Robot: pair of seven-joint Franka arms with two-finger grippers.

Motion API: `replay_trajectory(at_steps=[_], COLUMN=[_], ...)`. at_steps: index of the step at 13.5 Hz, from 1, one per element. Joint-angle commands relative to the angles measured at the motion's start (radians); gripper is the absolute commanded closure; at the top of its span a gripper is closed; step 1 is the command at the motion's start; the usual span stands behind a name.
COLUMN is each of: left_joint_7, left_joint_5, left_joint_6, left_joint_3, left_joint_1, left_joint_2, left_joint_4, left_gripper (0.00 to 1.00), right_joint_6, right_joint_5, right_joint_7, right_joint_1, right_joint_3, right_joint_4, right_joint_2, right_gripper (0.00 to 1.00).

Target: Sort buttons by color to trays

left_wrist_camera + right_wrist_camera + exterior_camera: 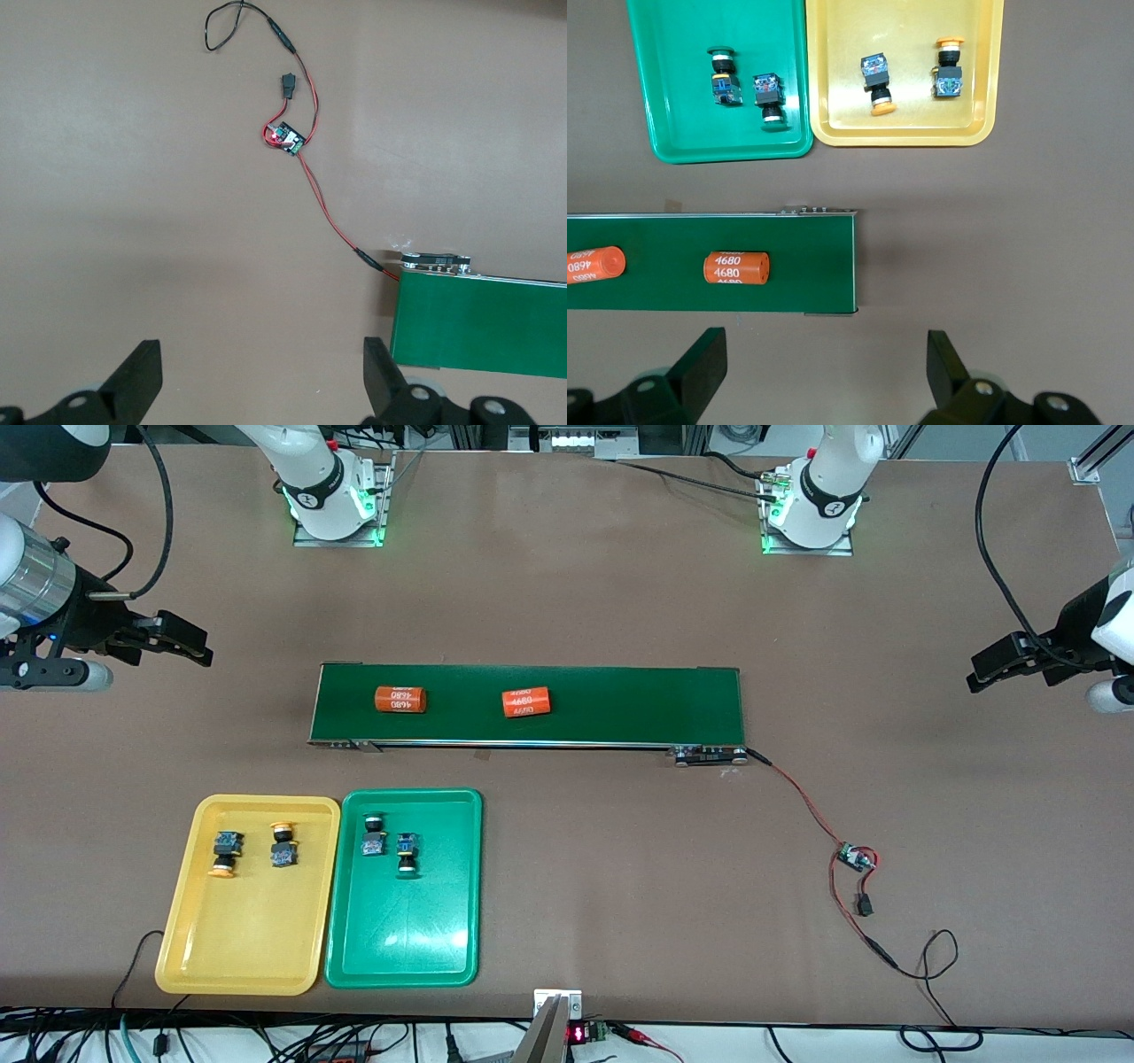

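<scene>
I am looking over the brown counter [567, 584], where the dark-green conveyor belt [620, 704] is carrying two orange labelled cylinders [400, 699]. Nearer to the front camera, the yellow tray [248, 957] and the green tray [407, 948] are lying side by side. Two yellow-capped buttons [225, 854] are lying in the yellow tray, two green-capped buttons [373, 835] in the green one, so the sorting is looking finished. These buttons are seeming light, hard and easy to roll; I would be pinching the square body, not the cap. My left hand [988, 669] and my right hand [190, 645] are both waiting released, hovering over bare counter at their own ends.
</scene>
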Motion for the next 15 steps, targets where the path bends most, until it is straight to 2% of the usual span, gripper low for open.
replay_trajectory(at_steps=[1,15], left_joint_7=[0.015,0.015], left_joint_5=[-0.005,-0.006], left_joint_6=[-0.006,-0.006], left_joint_3=[-0.005,-0.008], left_joint_1=[0.032,0.035], left_joint_2=[-0.025,-0.025], left_joint_4=[-0.027,-0.029], left_gripper=[0.00,0.00], right_joint_6=[0.023,0.049], right_joint_5=[0.022,0.015], right_joint_7=[-0.011,-0.017], right_joint_1=[-0.008,-0.008], right_joint_3=[0.003,0.005], right_joint_4=[-0.011,-0.008], right_joint_2=[0.000,0.028], right_gripper=[0.00,0.00])
